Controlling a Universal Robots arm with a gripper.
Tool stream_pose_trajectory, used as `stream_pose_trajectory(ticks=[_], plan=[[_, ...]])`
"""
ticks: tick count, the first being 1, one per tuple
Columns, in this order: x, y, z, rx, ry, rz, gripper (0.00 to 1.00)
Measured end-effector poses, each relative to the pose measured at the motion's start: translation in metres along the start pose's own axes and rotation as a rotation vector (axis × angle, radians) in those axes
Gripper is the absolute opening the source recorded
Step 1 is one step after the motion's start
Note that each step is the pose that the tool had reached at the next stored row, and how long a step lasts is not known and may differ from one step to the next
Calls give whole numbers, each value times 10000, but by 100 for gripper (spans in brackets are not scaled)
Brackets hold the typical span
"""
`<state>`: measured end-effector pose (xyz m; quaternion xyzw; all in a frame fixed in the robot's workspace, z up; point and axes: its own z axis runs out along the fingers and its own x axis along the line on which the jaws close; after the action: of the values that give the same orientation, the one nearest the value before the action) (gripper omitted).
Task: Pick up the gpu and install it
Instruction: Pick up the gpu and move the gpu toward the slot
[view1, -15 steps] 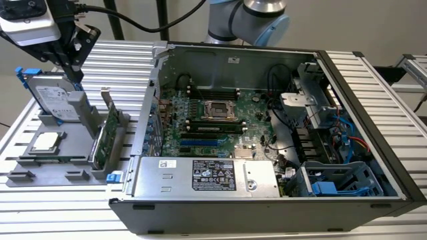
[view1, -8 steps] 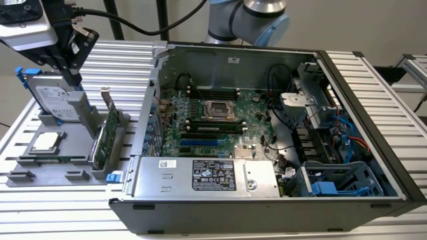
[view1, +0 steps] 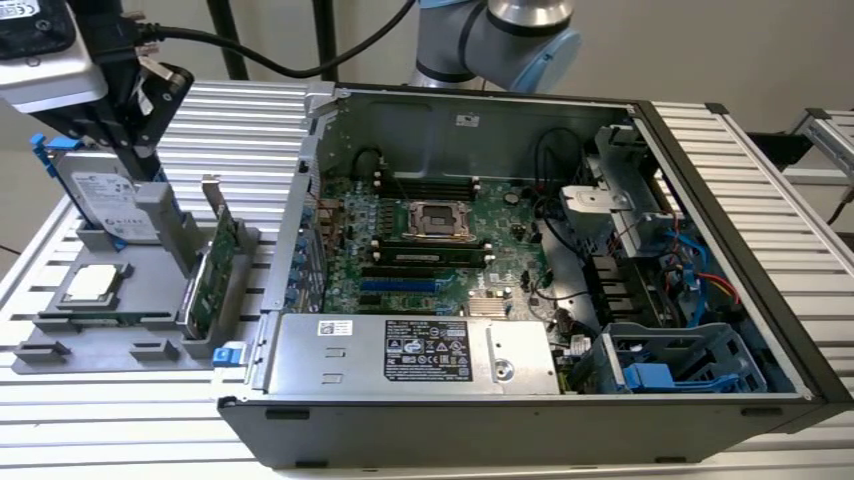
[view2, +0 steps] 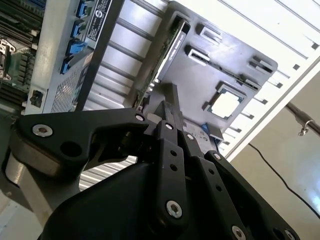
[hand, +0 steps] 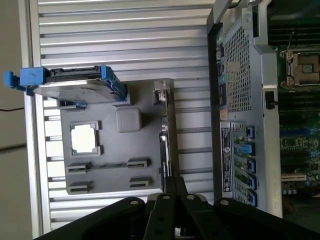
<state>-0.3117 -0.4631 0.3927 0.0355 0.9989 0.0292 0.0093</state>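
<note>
The gpu (view1: 214, 262) stands on edge in a slot of the grey holder (view1: 120, 338), at the exterior view's left, beside the open computer case (view1: 534, 425). Its green board and silver end bracket stand upright. My black gripper (view1: 138, 170) hangs above the holder, over its back part, with its fingers together and nothing held. In both wrist views the gripper (hand: 174, 181) (view2: 169, 100) points down at the gpu's thin top edge (hand: 166, 135) (view2: 167, 50), still apart from it.
A silver hard drive in a blue frame (view1: 104, 195) (hand: 75, 87) and a square processor chip (view1: 91, 283) (hand: 84, 138) share the holder. Inside the case lie the green motherboard (view1: 441, 250), a power supply (view1: 414, 355) and blue drive cages (view1: 667, 365). The slatted table (view1: 120, 420) surrounds everything.
</note>
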Motion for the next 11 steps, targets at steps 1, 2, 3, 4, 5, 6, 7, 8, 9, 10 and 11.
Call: stream_pose_trajectory(ticks=[1,2,3,4,5,6,7,8,9,10,11], plan=[[-1,-12,0,0,0,0,0],[-2,-25,-1,0,0,0,0],[-3,-37,-2,-1,0,0,0],[-3,-49,-2,-1,0,0,0],[-4,-61,-3,0,0,0,0],[-5,-73,-4,0,1,0,0],[-6,-84,-4,-1,0,0,0],[-7,-96,-5,0,0,0,0],[-8,-110,-6,0,1,0,0],[-9,-123,-7,0,1,0,0],[-10,-136,-7,-1,1,0,0]])
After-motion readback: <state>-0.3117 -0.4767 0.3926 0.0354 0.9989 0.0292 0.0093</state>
